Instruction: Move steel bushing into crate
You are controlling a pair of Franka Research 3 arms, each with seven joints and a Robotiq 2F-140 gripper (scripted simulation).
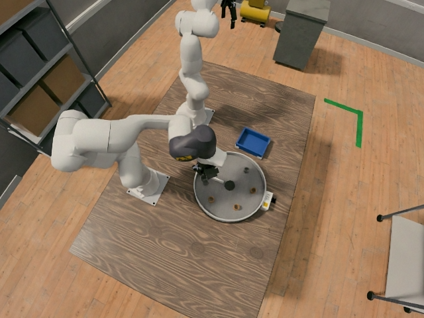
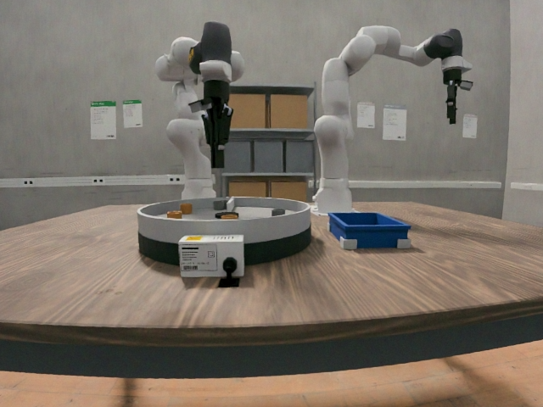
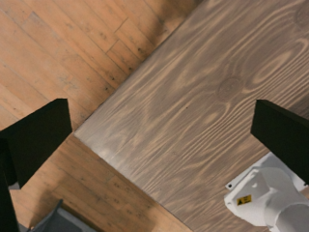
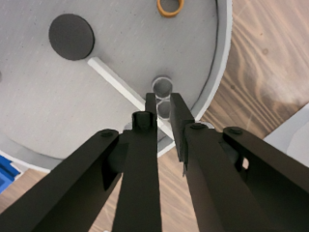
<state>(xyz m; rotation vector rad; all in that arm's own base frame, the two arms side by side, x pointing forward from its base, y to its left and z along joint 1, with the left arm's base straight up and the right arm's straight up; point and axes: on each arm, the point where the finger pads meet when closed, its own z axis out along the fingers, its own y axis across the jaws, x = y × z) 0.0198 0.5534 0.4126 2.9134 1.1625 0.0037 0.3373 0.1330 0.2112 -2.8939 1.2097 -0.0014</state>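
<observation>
A grey round turntable (image 1: 243, 216) (image 2: 175, 227) (image 4: 222, 58) carries steel and orange-brown bushings. Two steel bushings (image 4: 162, 87) (image 4: 164, 110) stand close together beside the white bar (image 1: 218, 179) (image 2: 231, 203) (image 4: 116, 82). Another steel bushing (image 1: 248, 168) (image 2: 277, 212) stands apart. Orange-brown bushings (image 1: 253, 190) (image 1: 236, 207) (image 2: 186, 208) (image 4: 168, 14) stand elsewhere on it. My right gripper (image 2: 217, 164) (image 4: 162, 107) hangs above the turntable, nearly closed and empty. The blue crate (image 1: 253, 142) (image 2: 372, 236) (image 4: 5, 172) sits level between white corner guides (image 2: 348, 243) (image 2: 403, 243). My left gripper (image 2: 450, 119) (image 3: 162, 115) is wide open, high and far from the turntable.
A dark disc (image 1: 229, 185) (image 4: 71, 37) marks the turntable's centre. A white control box (image 1: 267, 201) (image 2: 211, 256) adjoins the turntable's edge. The crate stands close beside the rim. The raised turntable wall surrounds the bushings. Shelves (image 2: 267, 133) stand behind the arms.
</observation>
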